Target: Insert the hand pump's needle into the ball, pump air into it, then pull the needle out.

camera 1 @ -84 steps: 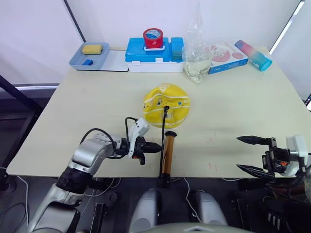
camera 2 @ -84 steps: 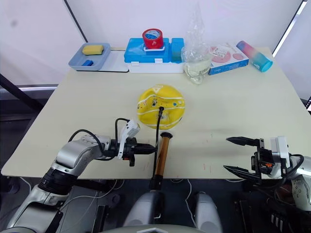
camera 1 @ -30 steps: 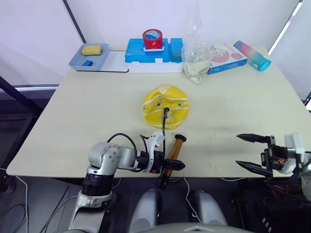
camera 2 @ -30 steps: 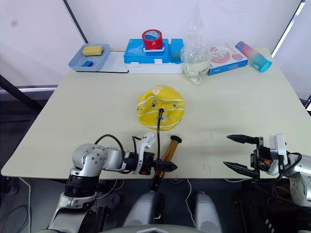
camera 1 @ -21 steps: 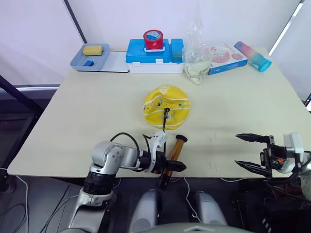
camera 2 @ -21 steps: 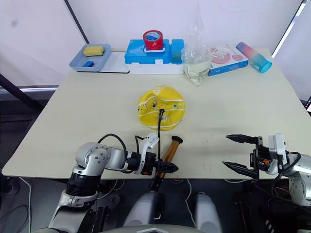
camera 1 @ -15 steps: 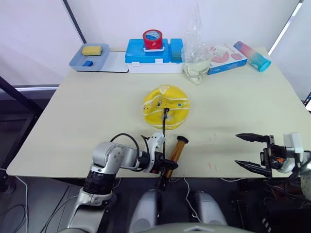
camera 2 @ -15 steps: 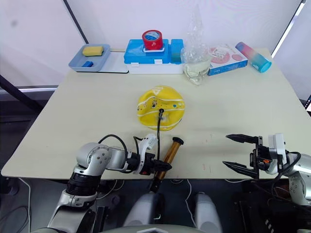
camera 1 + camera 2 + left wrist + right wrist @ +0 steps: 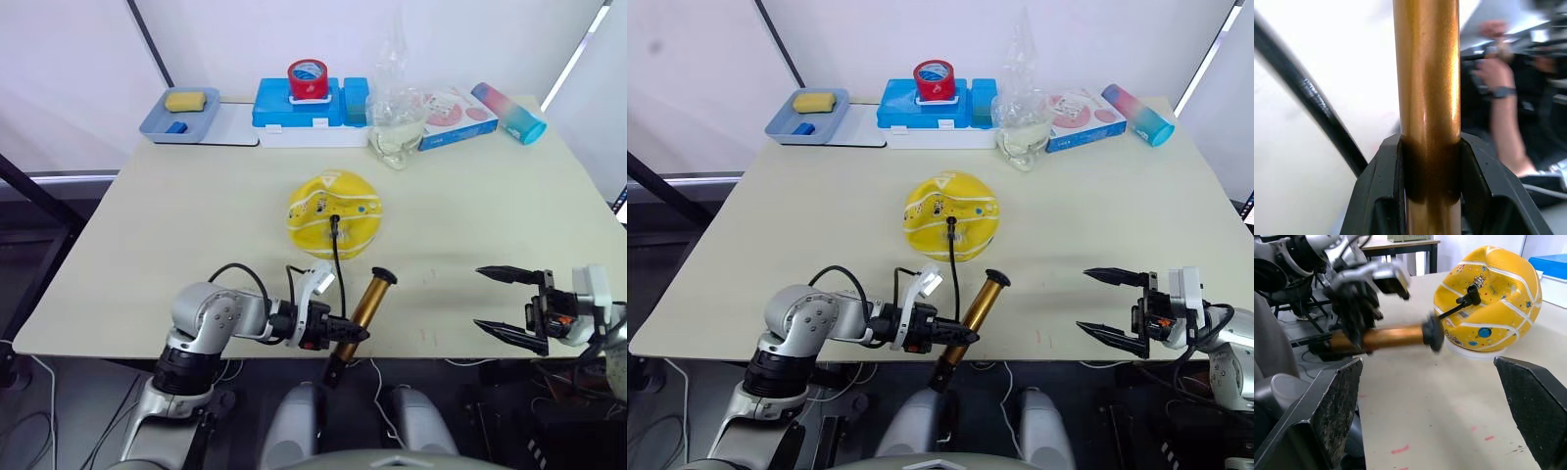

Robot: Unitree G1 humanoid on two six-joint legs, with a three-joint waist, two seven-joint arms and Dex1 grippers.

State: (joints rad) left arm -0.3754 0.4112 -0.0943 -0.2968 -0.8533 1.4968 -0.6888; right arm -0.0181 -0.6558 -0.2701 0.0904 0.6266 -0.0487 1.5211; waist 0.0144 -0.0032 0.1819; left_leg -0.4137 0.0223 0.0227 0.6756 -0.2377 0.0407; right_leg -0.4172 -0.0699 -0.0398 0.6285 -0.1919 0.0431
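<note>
The yellow ball with white seams rests mid-table, slightly flattened. A thin black hose runs from it to the hand pump, whose gold barrel tilts above the table's front edge. The needle's black fitting sits against the ball; the pin itself is hidden. My left gripper is shut on the barrel, and both black fingers press its sides in the left wrist view. My right gripper hovers open at the front right edge, well apart from the pump and ball.
Along the table's back stand a blue tray with a yellow sponge, a blue-and-white box topped by a red tape roll, a clear plastic bag, a pink box and a gradient bottle. A person's arm is beyond the table.
My left gripper came in from the left and closed on the pump barrel. The pump's capped end has since risen and swung right. The right gripper has stayed put.
</note>
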